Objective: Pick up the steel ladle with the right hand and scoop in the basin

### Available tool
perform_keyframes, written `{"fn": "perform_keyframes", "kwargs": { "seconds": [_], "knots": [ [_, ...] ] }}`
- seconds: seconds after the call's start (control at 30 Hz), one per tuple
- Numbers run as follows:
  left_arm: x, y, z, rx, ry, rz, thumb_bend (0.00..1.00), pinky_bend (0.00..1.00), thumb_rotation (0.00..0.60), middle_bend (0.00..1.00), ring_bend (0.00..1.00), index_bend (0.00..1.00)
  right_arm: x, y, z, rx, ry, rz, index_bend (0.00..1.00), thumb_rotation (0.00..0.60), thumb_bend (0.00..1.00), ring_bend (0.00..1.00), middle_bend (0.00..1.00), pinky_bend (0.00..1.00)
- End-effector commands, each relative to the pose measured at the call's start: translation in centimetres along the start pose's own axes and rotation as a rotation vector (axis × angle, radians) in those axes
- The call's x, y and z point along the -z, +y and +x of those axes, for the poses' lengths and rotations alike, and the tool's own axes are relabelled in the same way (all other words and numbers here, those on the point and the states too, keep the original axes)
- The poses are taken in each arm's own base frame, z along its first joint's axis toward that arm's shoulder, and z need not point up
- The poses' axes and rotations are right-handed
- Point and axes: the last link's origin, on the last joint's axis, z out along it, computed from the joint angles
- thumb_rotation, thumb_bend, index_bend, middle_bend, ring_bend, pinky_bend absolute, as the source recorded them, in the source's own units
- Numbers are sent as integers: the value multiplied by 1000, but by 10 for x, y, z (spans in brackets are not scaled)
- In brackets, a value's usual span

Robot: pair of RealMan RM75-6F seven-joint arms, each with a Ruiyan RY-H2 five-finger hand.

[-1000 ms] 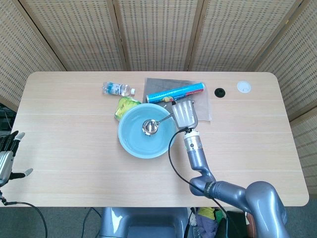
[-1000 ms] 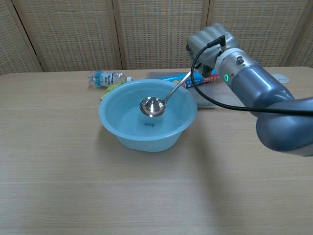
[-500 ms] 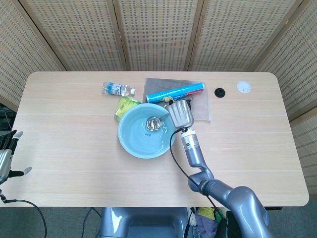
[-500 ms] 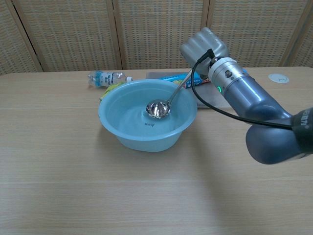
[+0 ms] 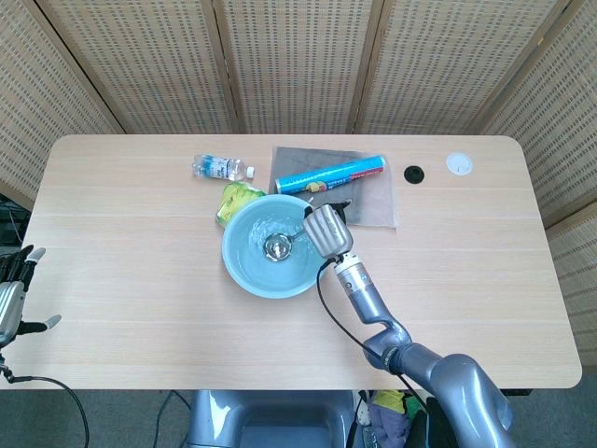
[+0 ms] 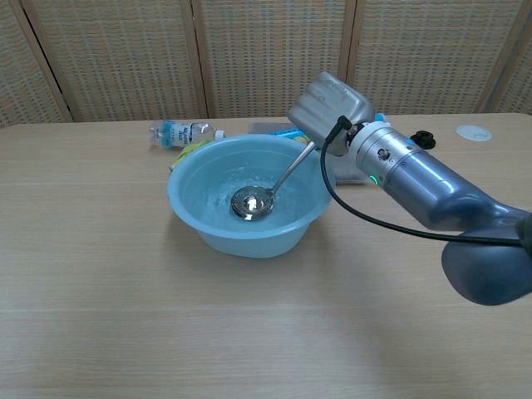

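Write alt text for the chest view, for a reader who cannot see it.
The robot's right hand holds a steel ladle by its handle, the bowl of the ladle lowered inside a light blue basin on a wooden table. Behind the basin lie a small plastic bottle and a blue tube, in front of a wicker screen.

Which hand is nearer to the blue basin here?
Right. The right hand holds the ladle over the basin rim; the left hand sits off the table's left edge.

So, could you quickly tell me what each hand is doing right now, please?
Left hand: open, holding nothing, off the table's left edge.
Right hand: holding the ladle, its bowl down in the basin.
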Motion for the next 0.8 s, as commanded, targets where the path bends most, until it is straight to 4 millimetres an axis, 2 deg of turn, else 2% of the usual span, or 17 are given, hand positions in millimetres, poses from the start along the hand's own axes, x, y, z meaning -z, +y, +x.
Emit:
{"fn": "perform_keyframes", "kwargs": {
  "seconds": [0.03,0.1,0.13,0.17,0.23,0.47,0.8],
  "knots": [
    [0,0,-1,-1,-3,1,0,0,600,0,0,0,5,-1,1,-22,-18,12,786,600,924,965,997,1000],
    [0,1,-1,-3,-4,-1,0,0,600,0,0,0,6,-2,3,-83,-53,2,786,600,926,965,997,1000],
    [0,1,-2,-4,-5,-2,0,0,600,0,0,0,7,-3,5,-139,-88,-11,786,600,927,965,998,1000],
    [0,1,-2,-5,-6,-2,0,0,600,0,0,0,7,-2,6,-277,-165,-52,786,600,929,965,998,1000],
    [0,1,-2,-5,-6,-1,0,0,600,0,0,0,6,1,11,-345,-238,-74,787,600,932,966,998,1000],
    [0,1,-2,-5,-7,-2,0,0,600,0,0,0,6,15,22,-459,-391,-125,787,600,940,969,999,1000],
    [0,2,-3,-8,-9,-2,0,0,600,0,0,0,3,45,36,-613,-503,-202,787,600,953,970,999,1000]
  ]
}}
